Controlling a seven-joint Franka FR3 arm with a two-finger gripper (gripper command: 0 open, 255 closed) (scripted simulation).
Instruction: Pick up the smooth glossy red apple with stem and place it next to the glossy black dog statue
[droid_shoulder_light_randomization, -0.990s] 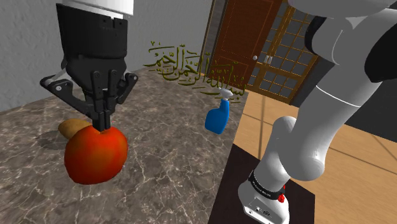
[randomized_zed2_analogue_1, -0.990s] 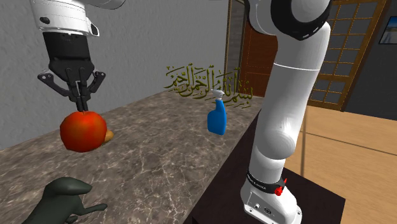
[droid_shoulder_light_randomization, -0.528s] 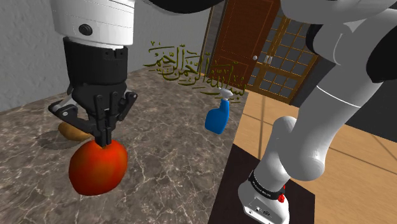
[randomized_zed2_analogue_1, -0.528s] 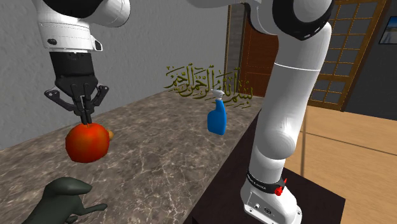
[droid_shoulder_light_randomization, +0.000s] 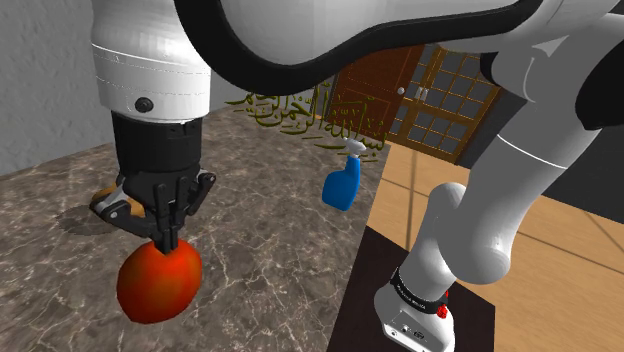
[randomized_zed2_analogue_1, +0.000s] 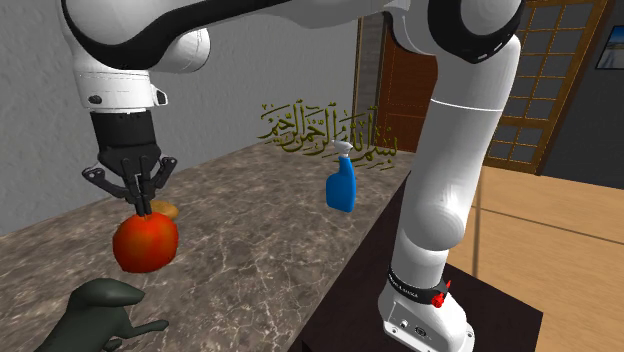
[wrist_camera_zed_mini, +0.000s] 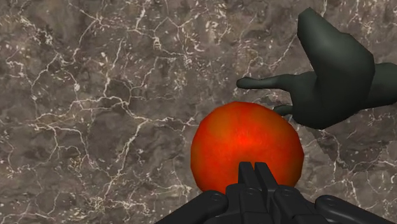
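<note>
A glossy red apple (droid_shoulder_light_randomization: 158, 282) (randomized_zed2_analogue_1: 146, 242) (wrist_camera_zed_mini: 247, 145) hangs just under my black gripper (droid_shoulder_light_randomization: 166, 241) (randomized_zed2_analogue_1: 144, 209) (wrist_camera_zed_mini: 254, 170), whose fingers are shut together at the apple's top, apparently on its stem. The apple is above the dark marble counter (droid_shoulder_light_randomization: 260, 230). The dark dog statue (randomized_zed2_analogue_1: 95, 315) (wrist_camera_zed_mini: 334, 76) stands at the second exterior view's lower left, close below and beside the apple. In the wrist view the statue lies just beyond the apple, a narrow gap of counter between them.
A blue spray bottle (droid_shoulder_light_randomization: 343, 183) (randomized_zed2_analogue_1: 341, 185) stands near the counter's far edge. A tan rounded object (droid_shoulder_light_randomization: 106, 200) (randomized_zed2_analogue_1: 165, 210) lies behind the gripper. Gold calligraphy (droid_shoulder_light_randomization: 305, 112) floats over the counter. A wooden door (droid_shoulder_light_randomization: 420, 70) and the black stand (droid_shoulder_light_randomization: 400, 300) are at the right.
The gripper has carried the apple lower and slightly to the right, closer to the dog statue. The fingers have stayed shut on it.
</note>
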